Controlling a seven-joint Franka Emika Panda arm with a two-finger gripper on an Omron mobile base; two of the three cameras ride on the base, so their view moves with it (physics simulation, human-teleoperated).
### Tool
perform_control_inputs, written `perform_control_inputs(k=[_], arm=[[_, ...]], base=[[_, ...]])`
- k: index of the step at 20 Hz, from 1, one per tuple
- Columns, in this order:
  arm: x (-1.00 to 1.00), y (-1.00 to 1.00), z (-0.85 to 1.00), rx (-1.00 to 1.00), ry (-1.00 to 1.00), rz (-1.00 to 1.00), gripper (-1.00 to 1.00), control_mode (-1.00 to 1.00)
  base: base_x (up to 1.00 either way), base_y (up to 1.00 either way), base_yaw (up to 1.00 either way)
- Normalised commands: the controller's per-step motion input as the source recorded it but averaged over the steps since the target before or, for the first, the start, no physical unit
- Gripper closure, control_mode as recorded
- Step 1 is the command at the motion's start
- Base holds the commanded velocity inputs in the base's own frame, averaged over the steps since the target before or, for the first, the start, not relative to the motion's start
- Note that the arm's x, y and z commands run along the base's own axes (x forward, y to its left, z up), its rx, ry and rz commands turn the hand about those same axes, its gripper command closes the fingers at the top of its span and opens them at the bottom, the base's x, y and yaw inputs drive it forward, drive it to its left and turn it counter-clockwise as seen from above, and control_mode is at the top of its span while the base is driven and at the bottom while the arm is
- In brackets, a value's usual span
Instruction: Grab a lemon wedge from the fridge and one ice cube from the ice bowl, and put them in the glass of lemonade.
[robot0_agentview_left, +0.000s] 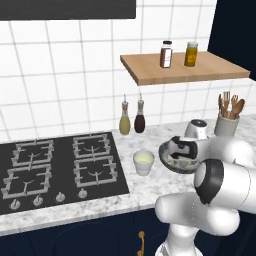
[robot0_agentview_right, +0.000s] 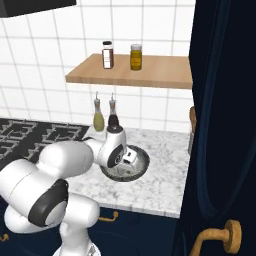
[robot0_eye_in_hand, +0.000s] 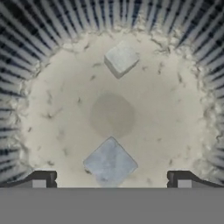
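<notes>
My gripper (robot0_eye_in_hand: 111, 179) is open and hangs low inside the ice bowl (robot0_eye_in_hand: 26, 57), a wide shallow bowl with a dark speckled rim and a pale inside. In the hand view one ice cube (robot0_eye_in_hand: 109, 164) lies between the two fingertips (robot0_eye_in_hand: 41, 179), and a second ice cube (robot0_eye_in_hand: 121, 58) lies across the bowl. In the base views the hand (robot0_agentview_left: 184, 149) (robot0_agentview_right: 128, 159) covers most of the bowl (robot0_agentview_left: 167, 161) (robot0_agentview_right: 145, 161). The glass of lemonade (robot0_agentview_left: 143, 162), short and pale yellow, stands on the counter just left of the bowl. The lemon wedge and the fridge are out of view.
A black stove (robot0_agentview_left: 55, 167) fills the counter's left. Two spouted bottles (robot0_agentview_left: 125, 120) (robot0_agentview_left: 140, 119) stand by the tiled wall. A wooden shelf (robot0_agentview_left: 185, 70) with two jars hangs above. A grey utensil jar (robot0_agentview_left: 227, 122) stands at back right. A navy cabinet door (robot0_agentview_right: 225, 125) stands close on the right.
</notes>
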Motion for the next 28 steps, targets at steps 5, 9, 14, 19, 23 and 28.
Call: perform_control_inputs(k=[5,9,14,19,23,28], arm=[[0.18,0.00,-0.22,0.00,0.00,0.00,-1.00,-1.00],[0.14,-0.01,-0.22,0.00,0.00,0.00,-1.00,-1.00],[0.09,-0.03,-0.21,0.00,0.00,0.00,-1.00,-1.00],[0.02,0.00,-0.21,0.00,-0.01,0.00,1.00,-1.00],[0.00,0.00,-0.13,0.00,0.00,0.00,1.00,-1.00],[0.00,0.00,-0.15,0.00,0.00,0.00,1.00,-1.00]], base=[[0.00,0.00,0.00],[0.00,0.00,0.00],[0.00,0.00,0.00],[0.00,0.00,0.00],[0.00,0.00,0.00],[0.00,0.00,0.00]])
